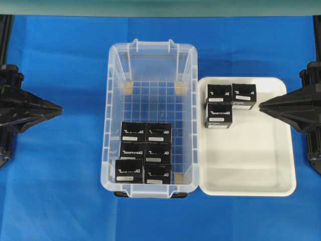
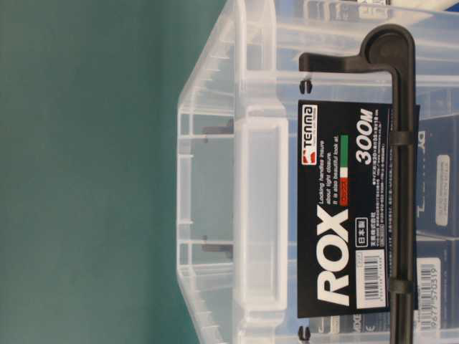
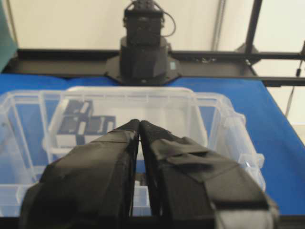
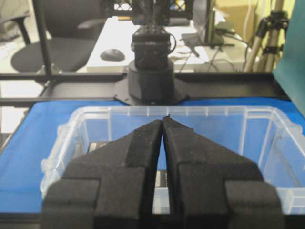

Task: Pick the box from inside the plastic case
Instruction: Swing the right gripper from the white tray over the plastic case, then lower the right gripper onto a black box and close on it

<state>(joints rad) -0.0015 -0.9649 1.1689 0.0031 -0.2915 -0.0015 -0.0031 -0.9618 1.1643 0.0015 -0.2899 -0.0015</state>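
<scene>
Blue desk [image 1: 60, 191] carries everything, both arms parked at its side edges. Plastic case [image 1: 116, 65], clear with grid floor and rim handles, sits mid-desk, between the two sets of fingers and well apart from both. White tray [image 1: 251, 170] is just beside the case on the right arm's side, its rim near the right fingers. Left gripper [image 1: 61, 108] points inward toward the case, fingers [image 3: 125, 138] clenched tip to tip, nothing held. Right gripper [image 1: 260, 106] points inward over the tray edge, fingers [image 4: 147, 136] pressed together at the tips, nothing between them. Six black cartons with white lettering lie inside the case at its near end, packed in two columns, well apart from the left fingers; the corner box [image 1: 129, 170] stands nearest the case's front wall and looks slightly raised over its neighbours. Three more identical boxes [image 1: 219, 94] sit in the tray's far corner, touching each other, the closest one near the right fingertips but not touching. Table-level view shows only the case's end wall with a black ROX label [image 2: 344, 215] and a black latch bar [image 2: 401, 143]; boxes are dim shapes behind it.
</scene>
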